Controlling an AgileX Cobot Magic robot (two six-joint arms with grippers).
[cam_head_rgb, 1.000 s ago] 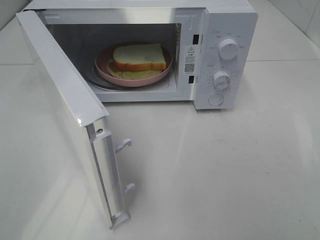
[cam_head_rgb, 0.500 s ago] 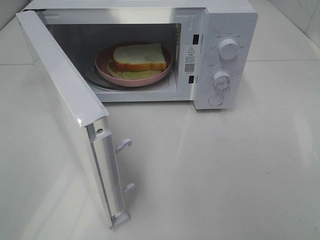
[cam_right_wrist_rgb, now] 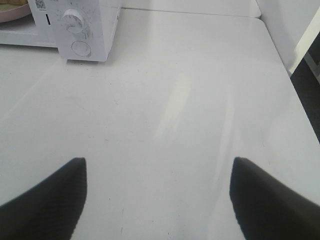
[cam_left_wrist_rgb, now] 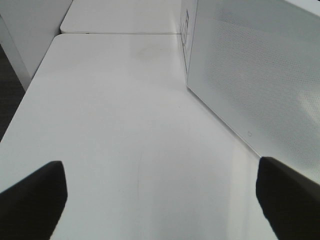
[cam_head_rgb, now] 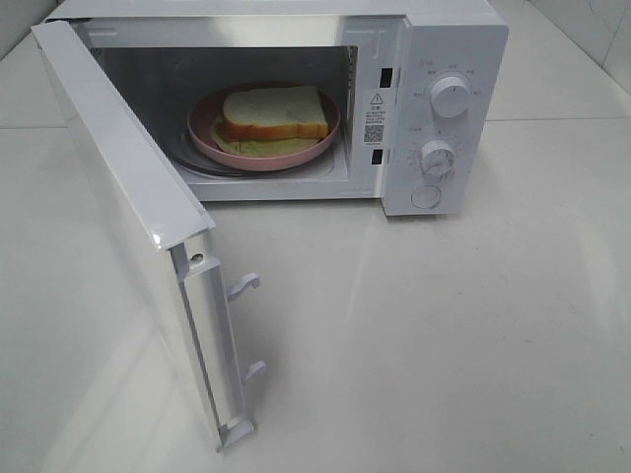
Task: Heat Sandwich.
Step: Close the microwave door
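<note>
Sandwich loaded, door open.
The white-bread sandwich [cam_head_rgb: 273, 113] lies on a round pink plate [cam_head_rgb: 210, 149] inside the white microwave [cam_head_rgb: 449, 44]. Left gripper [cam_left_wrist_rgb: 160, 167] and right gripper [cam_right_wrist_rgb: 158, 162] hang over the white bench [cam_head_rgb: 444, 325], both spread wide and holding nothing.

Open microwave [cam_head_rgb: 473, 59] holds the sandwich [cam_head_rgb: 274, 112] on a pink plate [cam_head_rgb: 258, 163].

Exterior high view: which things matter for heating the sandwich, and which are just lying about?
Job: sandwich, pink plate under it, microwave, open door, upper knob, lower knob, left pincer and right pincer, both open and empty.
Just there: white table, adjoining table.
</note>
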